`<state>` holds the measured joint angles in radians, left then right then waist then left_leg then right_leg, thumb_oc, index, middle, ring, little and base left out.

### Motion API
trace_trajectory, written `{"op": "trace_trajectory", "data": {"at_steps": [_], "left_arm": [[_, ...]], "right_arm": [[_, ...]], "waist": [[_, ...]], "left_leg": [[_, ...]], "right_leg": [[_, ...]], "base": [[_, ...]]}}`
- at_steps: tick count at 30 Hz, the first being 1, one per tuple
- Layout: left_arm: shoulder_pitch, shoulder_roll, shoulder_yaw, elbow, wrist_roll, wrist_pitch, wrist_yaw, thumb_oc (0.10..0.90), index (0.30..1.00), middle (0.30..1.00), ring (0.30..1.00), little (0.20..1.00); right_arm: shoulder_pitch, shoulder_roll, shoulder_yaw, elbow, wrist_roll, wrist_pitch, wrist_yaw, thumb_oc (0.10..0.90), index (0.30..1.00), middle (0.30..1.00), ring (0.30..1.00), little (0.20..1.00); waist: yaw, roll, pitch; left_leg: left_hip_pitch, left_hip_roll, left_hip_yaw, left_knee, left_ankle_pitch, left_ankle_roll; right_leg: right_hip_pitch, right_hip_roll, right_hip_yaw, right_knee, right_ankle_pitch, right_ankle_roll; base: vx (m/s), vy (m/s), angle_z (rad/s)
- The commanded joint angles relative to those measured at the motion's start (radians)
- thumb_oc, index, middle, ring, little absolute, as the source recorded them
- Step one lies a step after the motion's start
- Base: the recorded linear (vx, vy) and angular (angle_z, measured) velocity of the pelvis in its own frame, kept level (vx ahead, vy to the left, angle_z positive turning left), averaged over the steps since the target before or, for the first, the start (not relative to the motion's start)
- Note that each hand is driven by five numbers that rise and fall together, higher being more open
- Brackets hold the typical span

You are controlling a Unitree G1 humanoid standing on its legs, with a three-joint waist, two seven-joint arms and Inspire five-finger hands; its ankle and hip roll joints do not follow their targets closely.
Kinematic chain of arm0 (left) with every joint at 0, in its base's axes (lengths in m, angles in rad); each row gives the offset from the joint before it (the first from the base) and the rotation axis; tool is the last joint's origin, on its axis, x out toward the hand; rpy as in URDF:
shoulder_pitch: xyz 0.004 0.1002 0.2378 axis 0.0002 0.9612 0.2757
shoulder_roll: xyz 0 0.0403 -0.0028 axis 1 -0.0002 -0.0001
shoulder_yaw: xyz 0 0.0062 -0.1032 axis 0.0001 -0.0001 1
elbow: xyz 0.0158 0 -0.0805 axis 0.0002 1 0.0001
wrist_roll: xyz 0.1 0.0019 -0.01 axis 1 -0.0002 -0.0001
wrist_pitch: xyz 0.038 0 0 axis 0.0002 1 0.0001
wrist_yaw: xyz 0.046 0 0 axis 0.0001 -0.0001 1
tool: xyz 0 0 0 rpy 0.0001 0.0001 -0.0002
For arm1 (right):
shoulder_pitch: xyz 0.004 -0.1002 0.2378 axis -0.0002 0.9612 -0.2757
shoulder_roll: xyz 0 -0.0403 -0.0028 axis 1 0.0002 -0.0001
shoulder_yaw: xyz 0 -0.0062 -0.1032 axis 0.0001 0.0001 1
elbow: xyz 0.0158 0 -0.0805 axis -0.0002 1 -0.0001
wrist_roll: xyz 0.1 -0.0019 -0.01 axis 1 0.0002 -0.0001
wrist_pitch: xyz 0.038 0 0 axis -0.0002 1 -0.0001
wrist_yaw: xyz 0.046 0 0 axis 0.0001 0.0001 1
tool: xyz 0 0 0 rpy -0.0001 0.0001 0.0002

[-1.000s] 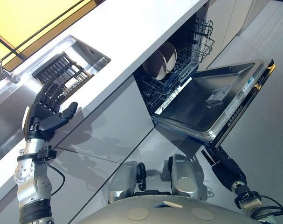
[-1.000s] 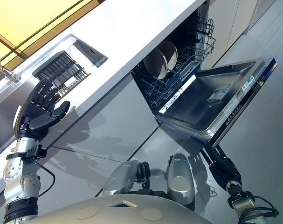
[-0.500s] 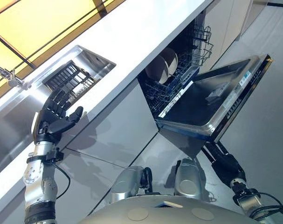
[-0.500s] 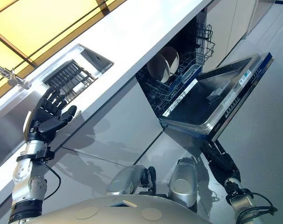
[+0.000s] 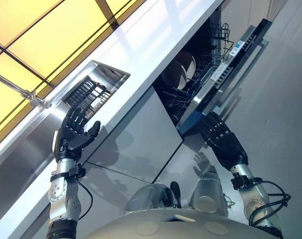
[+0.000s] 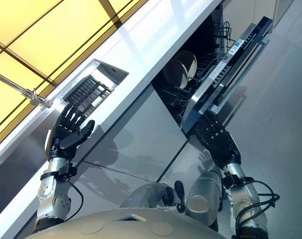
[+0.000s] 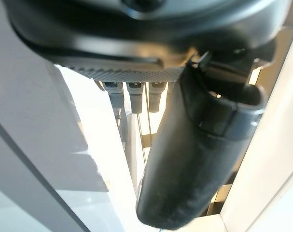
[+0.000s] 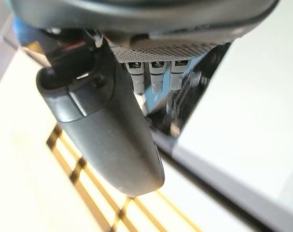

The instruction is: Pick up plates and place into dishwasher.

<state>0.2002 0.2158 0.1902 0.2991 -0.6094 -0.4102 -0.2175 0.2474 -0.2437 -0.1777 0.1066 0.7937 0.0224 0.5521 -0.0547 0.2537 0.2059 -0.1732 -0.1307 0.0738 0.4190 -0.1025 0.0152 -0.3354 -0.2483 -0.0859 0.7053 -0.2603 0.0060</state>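
Note:
Two pale plates [image 5: 179, 73] stand on edge in the lower rack of the dishwasher [image 6: 210, 55] under the white counter. The dishwasher door [image 5: 229, 67] is tilted up, about half shut. My right hand [image 5: 220, 141] is open, its straight fingers pressed against the door's outer face near its lower edge; its thumb [image 8: 107, 130] and straight fingers show in the right wrist view. My left hand [image 5: 74, 132] is open and holds nothing, raised by the counter's front edge below the sink.
A dark dish rack [image 5: 87, 92] lies in the steel sink [image 6: 113, 74] set into the white counter [image 5: 146, 40]. A tap [image 5: 26, 92] stands behind the sink. Grey cabinet fronts [image 5: 136, 134] run below. Open grey floor [image 5: 280, 109] lies to the right.
The dishwasher door has swung up from lying flat to about half shut, with my right hand rising beneath it. The camera has also shifted; my left hand stays open.

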Motion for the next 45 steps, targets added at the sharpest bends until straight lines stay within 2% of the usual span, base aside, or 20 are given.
{"op": "trace_trajectory", "data": {"at_steps": [1,8,15,21,25,29,30,33,34,36,38,43,45], "left_arm": [[0.019,0.053,0.035,0.008,-0.058,-0.074,0.025,0.800,0.900,0.900,0.900,0.900],[0.021,0.037,0.031,-0.009,-0.069,-0.075,0.019,0.800,0.900,0.900,0.900,0.900],[0.044,0.034,0.065,-0.045,-0.049,-0.049,0.022,0.800,0.900,0.900,0.900,0.900],[0.088,0.039,0.116,-0.090,-0.049,-0.040,0.002,0.800,0.900,0.900,0.900,0.900],[0.119,0.038,0.161,-0.124,-0.055,-0.049,-0.024,0.800,0.900,0.900,0.900,0.900],[0.137,0.038,0.226,-0.168,-0.065,-0.066,-0.054,0.800,0.900,0.900,0.900,0.900],[0.136,0.041,0.241,-0.175,-0.060,-0.069,-0.059,0.800,0.900,0.900,0.900,0.900],[0.109,0.053,0.271,-0.178,-0.053,-0.054,-0.065,0.800,0.900,0.900,0.900,0.900],[0.105,0.054,0.271,-0.178,-0.050,-0.051,-0.061,0.800,0.900,0.900,0.900,0.900],[0.075,0.060,0.272,-0.174,-0.035,-0.033,-0.038,0.800,0.900,0.900,0.900,0.900],[0.033,0.062,0.269,-0.166,-0.019,-0.004,-0.008,0.800,0.900,0.900,0.900,0.900],[-0.027,0.076,0.254,-0.140,0.001,0.035,0.040,0.800,0.900,0.900,0.900,0.900],[-0.046,0.084,0.246,-0.117,0.009,0.046,0.054,0.800,0.900,0.900,0.900,0.900]], "right_arm": [[-0.165,0.061,0.078,-0.227,-0.025,-0.021,0.143,0.800,0.900,0.900,0.900,0.900],[-0.171,0.048,0.089,-0.233,-0.115,-0.013,0.097,0.800,0.900,0.900,0.900,0.900],[-0.141,0.050,0.043,-0.214,-0.132,0.013,0.081,0.800,0.900,0.900,0.900,0.900],[-0.082,0.038,-0.010,-0.171,-0.176,0.004,0.044,0.800,0.900,0.900,0.900,0.900],[-0.028,0.020,-0.050,-0.117,-0.279,-0.006,0.031,0.800,0.900,0.900,0.900,0.900],[0.065,-0.027,-0.100,0.010,-0.517,-0.032,0.049,0.800,0.900,0.900,0.900,0.900],[0.084,-0.042,-0.108,0.065,-0.585,-0.061,0.061,0.800,0.900,0.900,0.900,0.900],[0.108,-0.069,-0.109,0.217,-0.707,-0.118,0.050,0.800,0.900,0.900,0.900,0.900],[0.108,-0.071,-0.107,0.238,-0.711,-0.130,0.044,0.800,0.900,0.900,0.900,0.900],[0.109,-0.082,-0.098,0.340,-0.767,-0.160,-0.008,0.800,0.900,0.900,0.900,0.900],[0.101,-0.081,-0.082,0.454,-0.844,-0.160,-0.086,0.800,0.900,0.900,0.900,0.900],[0.076,-0.068,-0.050,0.680,-0.946,-0.179,-0.189,0.800,0.900,0.900,0.900,0.900],[0.060,-0.060,-0.039,0.780,-1.000,-0.204,-0.244,0.800,0.900,0.900,0.900,0.900]], "waist": [[0.035,-0.004,0.003],[0.041,-0.006,0.003],[0.050,-0.035,-0.005],[0.057,-0.070,-0.005],[0.057,-0.099,-0.007],[0.053,-0.142,-0.007],[0.054,-0.153,-0.009],[0.055,-0.172,-0.015],[0.055,-0.173,-0.015],[0.054,-0.180,-0.021],[0.053,-0.186,-0.038],[0.056,-0.198,-0.069],[0.060,-0.204,-0.083]], "left_leg": [[0.006,-0.039,0.021,-0.046,-0.005,0.060],[0.021,-0.047,0.015,-0.054,-0.011,0.071],[0.063,-0.048,-0.004,-0.072,-0.007,0.074],[0.113,-0.041,-0.022,-0.111,-0.005,0.080],[0.142,-0.037,-0.030,-0.157,0.002,0.081],[0.160,-0.026,-0.039,-0.219,0.020,0.081],[0.169,-0.023,-0.041,-0.240,0.024,0.082],[0.199,-0.015,-0.051,-0.287,0.035,0.078],[0.204,-0.014,-0.053,-0.292,0.036,0.078],[0.227,-0.010,-0.060,-0.321,0.037,0.075],[0.248,-0.005,-0.067,-0.351,0.039,0.071],[0.280,0.003,-0.066,-0.382,0.036,0.064],[0.294,0.006,-0.064,-0.394,0.034,0.063]], "right_leg": [[-0.004,0.067,0.017,-0.042,0.040,-0.019],[-0.004,0.077,0.030,-0.051,0.045,-0.016],[0.040,0.079,0.021,-0.073,0.062,-0.005],[0.094,0.084,0.005,-0.121,0.082,0.013],[0.124,0.094,-0.005,-0.179,0.116,0.034],[0.158,0.112,-0.012,-0.260,0.151,0.057],[0.170,0.116,-0.017,-0.285,0.164,0.062],[0.210,0.131,-0.033,-0.345,0.184,0.070],[0.216,0.132,-0.034,-0.350,0.187,0.071],[0.241,0.139,-0.044,-0.380,0.195,0.074],[0.277,0.149,-0.053,-0.425,0.195,0.072],[0.334,0.163,-0.073,-0.494,0.194,0.064],[0.352,0.170,-0.078,-0.515,0.193,0.062]], "base": [[-0.02,0.052,0.07],[-0.01,0.044,0.01],[0.03,-0.003,0.05],[0.01,-0.052,0.08],[-0.06,-0.080,0.03],[-0.14,-0.125,0.08],[-0.14,-0.128,0.17],[-0.10,-0.102,0.07],[-0.07,-0.079,0.08],[-0.09,-0.079,-0.04],[-0.14,-0.081,-0.02],[-0.12,-0.056,0.12],[-0.11,-0.054,-0.03]]}}
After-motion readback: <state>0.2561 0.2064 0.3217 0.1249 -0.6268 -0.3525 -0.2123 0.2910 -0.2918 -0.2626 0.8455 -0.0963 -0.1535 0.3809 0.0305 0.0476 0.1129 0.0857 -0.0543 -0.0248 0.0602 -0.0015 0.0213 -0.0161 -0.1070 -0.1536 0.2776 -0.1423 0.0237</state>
